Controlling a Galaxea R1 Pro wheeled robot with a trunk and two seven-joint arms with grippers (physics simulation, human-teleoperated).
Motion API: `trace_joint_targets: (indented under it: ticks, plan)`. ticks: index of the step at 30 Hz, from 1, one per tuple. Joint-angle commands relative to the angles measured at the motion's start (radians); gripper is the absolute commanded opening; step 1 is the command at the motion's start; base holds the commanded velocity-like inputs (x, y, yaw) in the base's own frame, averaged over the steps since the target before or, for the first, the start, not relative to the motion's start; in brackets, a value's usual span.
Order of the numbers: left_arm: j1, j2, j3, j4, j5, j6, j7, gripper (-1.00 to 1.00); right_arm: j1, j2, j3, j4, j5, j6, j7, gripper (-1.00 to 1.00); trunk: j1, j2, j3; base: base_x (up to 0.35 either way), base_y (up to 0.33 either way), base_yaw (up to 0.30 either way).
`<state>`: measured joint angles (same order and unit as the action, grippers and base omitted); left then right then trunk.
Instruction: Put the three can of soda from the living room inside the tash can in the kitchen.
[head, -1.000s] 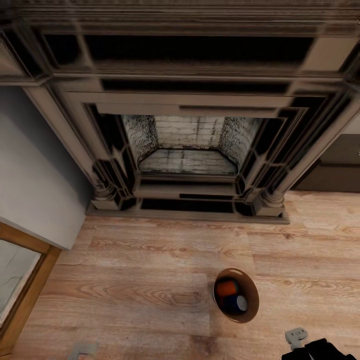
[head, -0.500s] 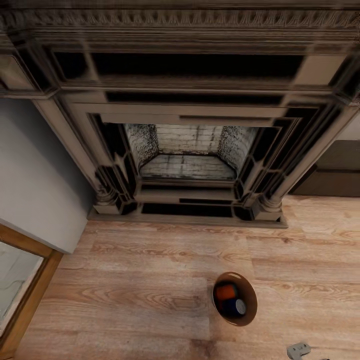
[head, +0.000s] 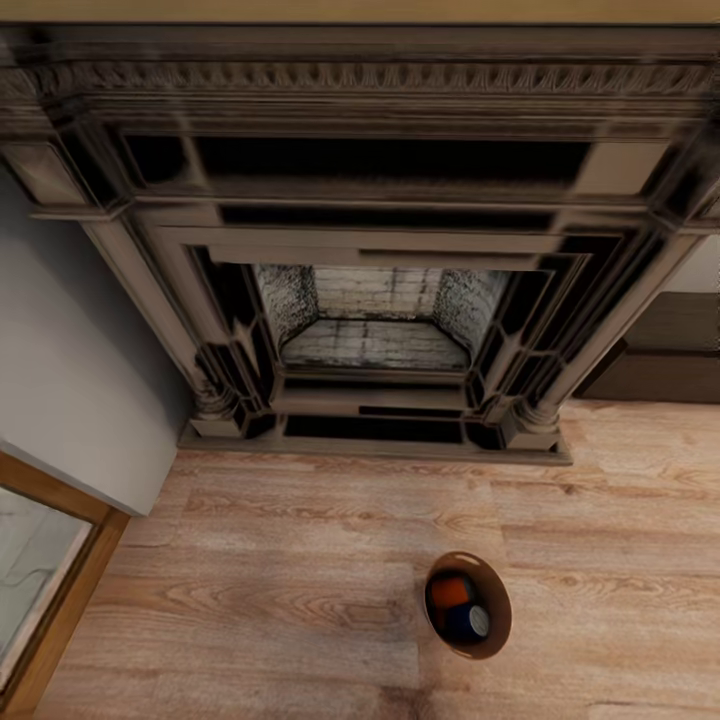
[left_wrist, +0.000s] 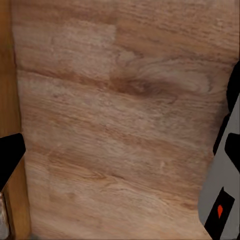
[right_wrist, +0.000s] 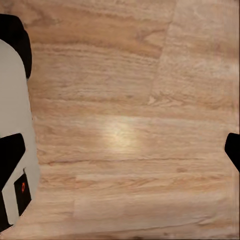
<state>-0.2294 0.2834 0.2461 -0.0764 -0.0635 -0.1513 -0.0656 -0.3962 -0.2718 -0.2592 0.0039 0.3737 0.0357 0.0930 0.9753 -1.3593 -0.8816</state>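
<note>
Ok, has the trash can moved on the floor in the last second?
No: the trash can keeps its spot before the fireplace; the camera moved.

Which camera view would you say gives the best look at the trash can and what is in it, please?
The head view: the trash can stands on the wood floor before the fireplace, with an orange can and a blue can visible inside. Both wrist views look onto floor planks.

left gripper fingers wide apart | light wood plank floor beneath | nothing held
</note>
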Motion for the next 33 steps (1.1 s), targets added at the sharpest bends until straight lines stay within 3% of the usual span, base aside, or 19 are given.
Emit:
trace_joint_targets:
  ticks: [1, 3, 5, 11, 16, 21, 26, 33]
  plan:
    - [0.001, 0.0, 0.0, 0.0, 0.007, -0.009, 0.012, 1.0, 0.003, 0.0, -0.002, 0.0, -0.005, -0.001, -0.024, 1.0, -0.004, 0.007, 0.005, 0.0, 0.0, 0.0]
    - [0.005, 0.0, 0.0, 0.001, 0.024, -0.043, 0.064, 1.0, 0.01, 0.001, -0.007, 0.011, -0.019, -0.004, -0.1, 1.0, -0.012, 0.021, 0.014, 0.0, 0.0, 0.0]
    - [0.007, 0.0, 0.0, 0.001, 0.028, -0.053, 0.082, 1.0, 0.011, 0.001, -0.009, 0.016, -0.03, -0.005, -0.126, 1.0, -0.019, 0.035, 0.023, 0.0, 0.0, 0.0]
    - [0.008, 0.0, 0.0, 0.001, 0.033, -0.069, 0.106, 1.0, 0.016, 0.003, -0.011, 0.032, -0.084, -0.044, -0.23, 1.0, -0.042, 0.077, 0.051, 0.0, 0.0, 0.0]
    - [0.008, -0.004, 0.0, 0.0, 0.034, -0.074, 0.109, 1.0, 0.035, 0.016, -0.011, 0.036, -0.097, -0.065, -0.278, 1.0, -0.061, 0.112, 0.073, 0.0, 0.0, 0.0]
    - [0.008, -0.007, -0.001, 0.0, 0.034, -0.075, 0.107, 1.0, 0.052, 0.022, -0.01, 0.037, -0.102, -0.073, -0.282, 1.0, -0.081, 0.147, 0.095, 0.0, 0.0, 0.0]
    - [0.008, -0.013, -0.005, 0.001, 0.027, -0.077, 0.101, 1.0, 0.073, 0.059, -0.01, 0.038, -0.105, -0.095, -0.262, 1.0, -0.1, 0.182, 0.116, 0.0, 0.0, 0.0]
    - [0.008, -0.017, -0.006, 0.001, 0.025, -0.078, 0.1, 1.0, 0.089, 0.072, -0.009, 0.039, -0.104, -0.135, -0.257, 1.0, -0.127, 0.231, 0.143, 0.0, 0.0, 0.0]
